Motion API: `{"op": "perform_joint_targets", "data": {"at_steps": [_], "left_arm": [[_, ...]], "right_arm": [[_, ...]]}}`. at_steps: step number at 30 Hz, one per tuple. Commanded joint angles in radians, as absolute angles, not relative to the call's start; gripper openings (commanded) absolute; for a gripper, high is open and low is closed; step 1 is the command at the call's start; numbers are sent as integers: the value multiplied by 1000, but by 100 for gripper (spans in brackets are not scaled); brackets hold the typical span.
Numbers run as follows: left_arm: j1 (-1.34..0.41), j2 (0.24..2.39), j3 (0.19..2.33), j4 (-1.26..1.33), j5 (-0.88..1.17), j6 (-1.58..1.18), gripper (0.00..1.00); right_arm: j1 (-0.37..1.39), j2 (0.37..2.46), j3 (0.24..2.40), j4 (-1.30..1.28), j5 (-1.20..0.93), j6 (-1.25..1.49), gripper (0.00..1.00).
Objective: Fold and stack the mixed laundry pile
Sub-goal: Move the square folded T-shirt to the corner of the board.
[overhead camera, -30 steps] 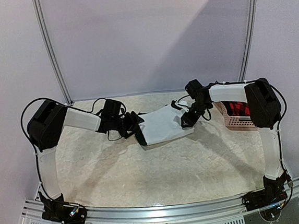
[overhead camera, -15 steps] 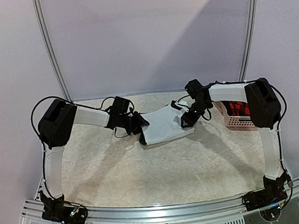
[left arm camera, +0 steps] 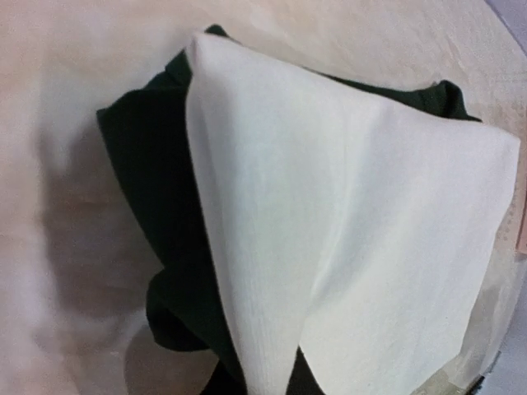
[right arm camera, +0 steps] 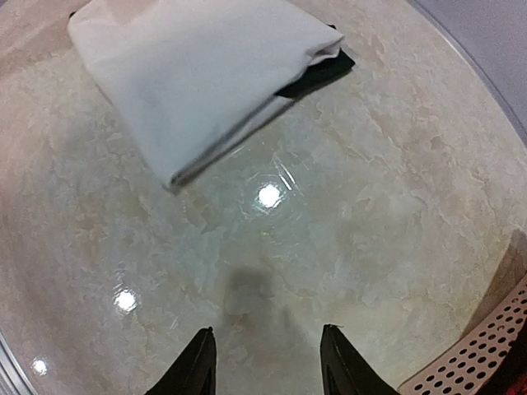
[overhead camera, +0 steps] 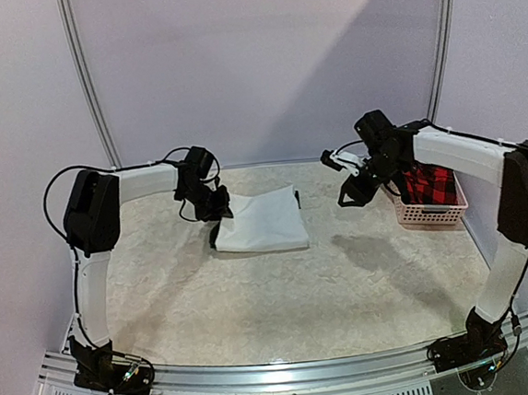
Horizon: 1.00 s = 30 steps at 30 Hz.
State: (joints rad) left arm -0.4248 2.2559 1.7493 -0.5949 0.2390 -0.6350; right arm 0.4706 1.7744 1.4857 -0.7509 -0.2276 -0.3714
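Two cloths lie far back on the table (overhead camera: 345, 283) — white cloth (overhead camera: 261, 221) on dark cloth (left arm camera: 156, 206). Pink basket (overhead camera: 432, 210) w/ checked shirt (overhead camera: 429, 183) at right. Empty right gripper (right arm camera: 268, 329) spread; left gripper (overhead camera: 219, 209) at cloth edge — can't tell its grip. Pale wall (overhead camera: 262, 68).

dark garment (left arm camera: 148, 189) mostly under white cloth (left arm camera: 329, 206), basket (right arm camera: 473, 358) cut off btm-right

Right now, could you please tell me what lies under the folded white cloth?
A dark garment lies under the white cloth, showing past its edges. The cloth covers the rest, so its full shape, or anything else beneath, cannot be seen.
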Motion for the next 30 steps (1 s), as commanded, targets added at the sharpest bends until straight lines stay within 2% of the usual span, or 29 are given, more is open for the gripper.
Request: {"op": "perform_joint_targets", "data": {"at_steps": [1,6,12,18,22,30], "left_arm": [[-323,2290,1899,-944,10,-354,0],[-243,2318,1992,-1048,-178,-236,0],[-127,2349,2083,-1044,-312,-153,0],[-78,2468,2275,-1020,-432,-56,0],[-39,2546,2369,-982,-424,-87,0],[90,2598,2390,-862,-238,-290,0]], "right_arm": [[468,1679,1371,-723,-244,-372,43],[468,1654,1355,-715,-255,-381,43],[467,1651,1326,-701,-274,-381,43],[467,1655,1309,-692,-279,-388,43],[468,1666,1310,-691,-280,-387,43],[468,1715,1324,-701,-269,-393,43]]}}
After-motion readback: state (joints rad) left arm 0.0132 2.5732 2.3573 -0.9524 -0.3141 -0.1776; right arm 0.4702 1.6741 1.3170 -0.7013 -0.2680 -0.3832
